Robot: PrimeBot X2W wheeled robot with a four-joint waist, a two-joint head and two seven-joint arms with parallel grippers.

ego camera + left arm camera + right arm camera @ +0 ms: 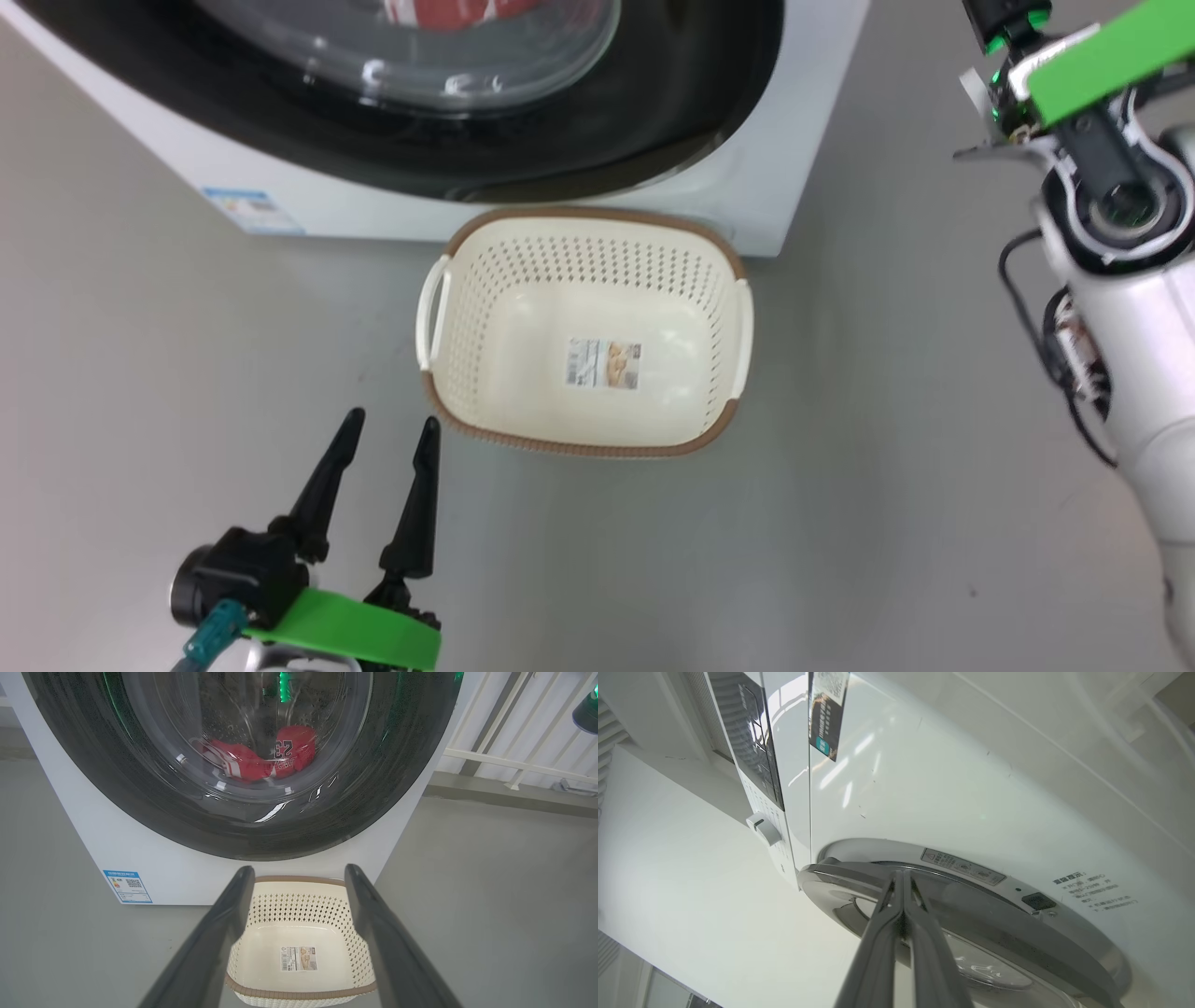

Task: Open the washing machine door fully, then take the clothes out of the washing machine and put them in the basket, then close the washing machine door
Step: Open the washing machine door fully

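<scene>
The big round washing machine door [1008, 933], glossy black-rimmed around clear glass, appears closed across the lower centre of the right wrist view. Its edge lies directly ahead of the right gripper [901, 875], which is pressed shut, empty, and the nearer. The left gripper [392, 422] is spread wide at lower left.

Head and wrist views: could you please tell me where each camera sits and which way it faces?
Head view: on the head, facing down at the basket before the washing machine; open left hand lower left, right forearm at right.
Left wrist view: on the left wrist, facing along spread fingers at the washing machine door, clothes behind glass.
Right wrist view: on the right wrist, facing up along the shut right hand at the door's rim.
Shared: head and left wrist views both show basket and door.
</scene>
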